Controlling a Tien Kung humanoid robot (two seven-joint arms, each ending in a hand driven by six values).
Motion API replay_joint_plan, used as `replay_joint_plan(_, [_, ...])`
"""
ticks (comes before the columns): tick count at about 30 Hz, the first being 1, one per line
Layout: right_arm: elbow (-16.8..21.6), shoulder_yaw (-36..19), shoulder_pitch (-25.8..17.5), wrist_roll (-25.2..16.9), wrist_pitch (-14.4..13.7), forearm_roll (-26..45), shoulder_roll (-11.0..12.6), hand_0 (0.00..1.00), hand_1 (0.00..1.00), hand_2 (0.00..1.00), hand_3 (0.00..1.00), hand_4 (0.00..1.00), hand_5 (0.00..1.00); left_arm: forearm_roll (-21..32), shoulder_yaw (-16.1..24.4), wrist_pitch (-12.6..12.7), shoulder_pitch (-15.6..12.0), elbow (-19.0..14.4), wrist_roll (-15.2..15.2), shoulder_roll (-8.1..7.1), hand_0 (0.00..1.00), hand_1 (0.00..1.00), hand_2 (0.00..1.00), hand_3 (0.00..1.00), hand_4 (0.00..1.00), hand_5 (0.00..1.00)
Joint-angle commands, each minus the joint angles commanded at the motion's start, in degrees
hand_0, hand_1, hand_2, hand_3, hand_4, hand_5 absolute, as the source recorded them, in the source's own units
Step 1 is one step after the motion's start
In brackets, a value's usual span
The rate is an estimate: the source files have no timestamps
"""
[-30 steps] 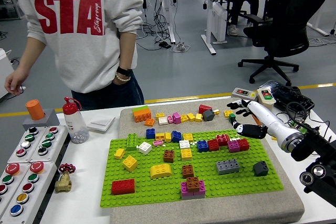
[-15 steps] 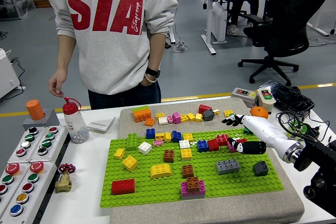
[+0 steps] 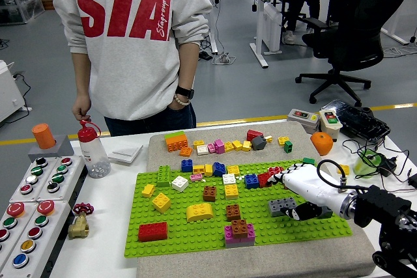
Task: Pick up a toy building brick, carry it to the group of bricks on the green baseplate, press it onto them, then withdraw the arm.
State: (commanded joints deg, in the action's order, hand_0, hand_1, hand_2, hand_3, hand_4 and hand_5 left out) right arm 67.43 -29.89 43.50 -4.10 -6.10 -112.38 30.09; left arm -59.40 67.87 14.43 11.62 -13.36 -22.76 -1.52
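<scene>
Scene: a white table with a green baseplate [image 3: 195, 236] on a beige mat, seen from above on the robot's side.
Right hand [image 3: 301, 201]: white and black, reaching in from the right, low over the baseplate's right part.
Fingers: curled down beside a grey brick [image 3: 282, 206]; whether they hold a brick cannot be told, as the hand hides what is under it.
Bricks: loose bricks dot the baseplate; a red and blue row [image 3: 260, 180] lies just beyond the hand.
Person: stands at the far side, one hand [image 3: 81, 110] touching the red cap of a spray bottle [image 3: 92, 151].
Risk: the curled fingers may knock the grey brick, or press off-centre so the studs fail to seat.
Risk: withdrawing may drag neighbouring bricks loose.
</scene>
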Motion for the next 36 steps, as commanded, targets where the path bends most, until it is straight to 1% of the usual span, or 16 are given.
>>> replay_joint_plan(7, [-1.74,1.53,0.96,2.13,1.25,-0.58,-1.72,0.815,0.767,0.742,0.805,0.698,0.216,-0.14,0.02,-0.05,-0.08,-0.04,-0.09,0.02,0.631,0.596,0.613,0.407,0.301,0.934])
replay_joint_plan(11, [-3.53,2.01,1.7,3.16,1.94,-0.48,-2.93,0.815,0.767,0.742,0.805,0.698,0.216,-0.05,-0.06,-0.04,-0.08,-0.03,-0.01,0.0,0.631,0.596,0.613,0.407,0.301,0.934])
replay_joint_plan(12, [-3.89,2.1,1.85,3.29,2.08,-0.46,-3.14,0.807,0.756,0.723,0.797,0.727,0.245,-0.02,-0.08,-0.04,-0.08,-0.03,0.01,-0.01,0.631,0.595,0.613,0.407,0.301,0.934])
replay_joint_plan(17, [-6.27,2.44,2.72,3.73,2.65,-0.19,-4.2,0.807,0.756,0.723,0.797,0.727,0.245,0.06,-0.15,-0.02,-0.02,-0.02,0.04,-0.05,0.631,0.595,0.613,0.407,0.301,0.934])
replay_joint_plan(18, [-6.66,2.47,2.85,3.75,2.79,-0.11,-4.34,0.799,0.724,0.691,0.776,0.735,0.256,0.07,-0.16,-0.02,-0.01,-0.03,0.04,-0.05,0.631,0.595,0.613,0.406,0.301,0.934])
replay_joint_plan(23, [-7.95,2.69,3.24,3.79,3.49,0.21,-4.72,0.799,0.724,0.691,0.776,0.735,0.256,0.1,-0.2,-0.03,0.0,-0.05,-0.02,-0.06,0.631,0.595,0.613,0.406,0.301,0.934])
replay_joint_plan(24, [-8.19,2.73,3.27,3.8,3.61,0.3,-4.76,0.785,0.705,0.67,0.748,0.737,0.261,0.09,-0.2,-0.04,0.0,-0.05,-0.04,-0.07,0.63,0.595,0.612,0.407,0.302,0.935])
replay_joint_plan(29, [-9.0,2.85,3.24,3.68,3.65,0.72,-4.85,0.785,0.705,0.67,0.748,0.737,0.261,0.09,-0.24,-0.07,0.01,-0.07,-0.09,-0.07,0.63,0.595,0.612,0.407,0.302,0.935])
replay_joint_plan(30, [-9.17,2.88,3.23,3.63,3.52,0.86,-4.86,0.745,0.649,0.595,0.685,0.722,0.271,0.1,-0.25,-0.07,0.02,-0.06,-0.08,-0.07,0.63,0.595,0.612,0.406,0.303,0.939])
replay_joint_plan(35, [-9.59,3.32,3.17,3.46,2.16,1.59,-4.8,0.745,0.649,0.595,0.685,0.722,0.271,0.11,-0.25,-0.08,0.1,-0.06,-0.08,-0.07,0.63,0.595,0.612,0.406,0.303,0.939])
replay_joint_plan(36, [-9.62,3.39,3.17,3.43,2.01,1.64,-4.79,0.719,0.589,0.541,0.612,0.691,0.27,0.12,-0.26,-0.08,0.11,-0.06,-0.08,-0.07,0.632,0.594,0.612,0.406,0.303,0.939])
